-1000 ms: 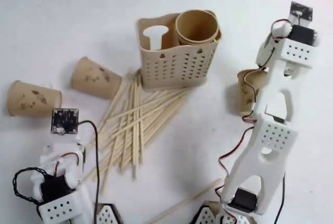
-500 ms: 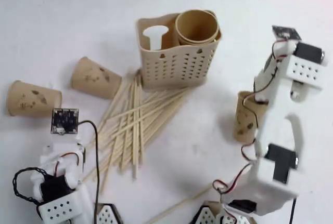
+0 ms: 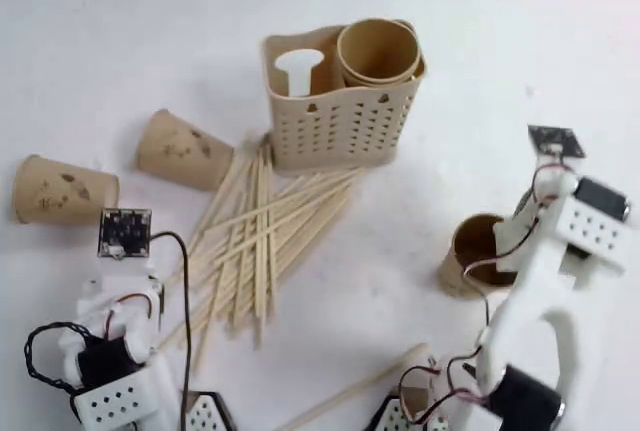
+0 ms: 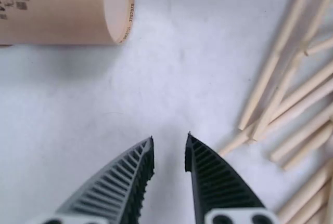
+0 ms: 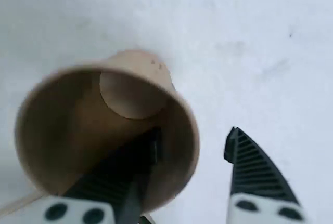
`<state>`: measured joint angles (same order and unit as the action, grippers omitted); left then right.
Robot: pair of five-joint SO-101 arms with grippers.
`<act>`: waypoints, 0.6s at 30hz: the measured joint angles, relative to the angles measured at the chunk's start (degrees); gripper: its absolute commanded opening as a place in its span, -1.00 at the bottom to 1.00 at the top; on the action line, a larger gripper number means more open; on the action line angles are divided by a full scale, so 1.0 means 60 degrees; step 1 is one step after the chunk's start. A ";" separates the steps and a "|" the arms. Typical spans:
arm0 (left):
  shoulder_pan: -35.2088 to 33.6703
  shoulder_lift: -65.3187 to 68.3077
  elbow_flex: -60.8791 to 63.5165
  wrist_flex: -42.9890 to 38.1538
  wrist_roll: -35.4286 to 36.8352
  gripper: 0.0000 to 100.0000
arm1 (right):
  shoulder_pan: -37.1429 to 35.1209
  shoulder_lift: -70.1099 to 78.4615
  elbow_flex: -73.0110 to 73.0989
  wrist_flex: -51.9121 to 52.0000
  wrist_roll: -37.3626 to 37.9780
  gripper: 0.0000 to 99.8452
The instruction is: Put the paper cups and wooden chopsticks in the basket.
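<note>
We are drawing the right arm back toward the near edge, and the cup (image 3: 470, 251) is coming with it. A second ago it was lying on its side just right of the basket (image 3: 340, 126); now it is standing mouth up, nearer to us and farther from the basket. The right gripper (image 5: 193, 133) is straddling the cup's wall, one finger inside and the other outside with a clear gap, so we are hooking the cup rather than pinching it. We are judging that the fingers need closing before any lift to the basket. The left gripper (image 4: 169, 143) is hovering slightly parted over the table (image 3: 150, 41), holding nothing, between the far-left cup (image 3: 65, 189) and the chopsticks (image 3: 260, 226). The basket is holding nested cups (image 3: 378, 49) in its right compartment, while the standing cup is holding only that finger. The far-left cup and a second cup (image 3: 182, 149) are lying on their sides left of the basket, and the chopsticks are lying fanned on the table just near of it.
</note>
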<state>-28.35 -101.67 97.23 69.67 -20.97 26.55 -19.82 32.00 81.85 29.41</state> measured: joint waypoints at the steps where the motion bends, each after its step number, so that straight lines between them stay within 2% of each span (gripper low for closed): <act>1: 0.0000 0.0000 0.0000 0.0000 0.0000 -0.77 | 0.0000 -0.0205 0.0440 -0.0293 0.0147 -0.89; 3: 0.0000 0.0000 0.0000 0.0000 0.0000 -0.77 | -0.0015 -0.0586 0.1128 -0.0908 0.0513 -0.98; 11: 0.0000 0.0000 0.0000 0.0000 0.0000 -0.77 | 0.0000 -0.1802 0.1582 -0.1788 0.1817 -0.97; 18: 0.0000 0.0000 0.0000 0.0000 0.0000 -0.77 | 0.0000 -0.3736 0.1084 -0.2110 0.1670 -0.97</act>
<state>-28.35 -101.67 97.23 69.67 -20.97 26.55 -42.24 38.51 69.19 39.43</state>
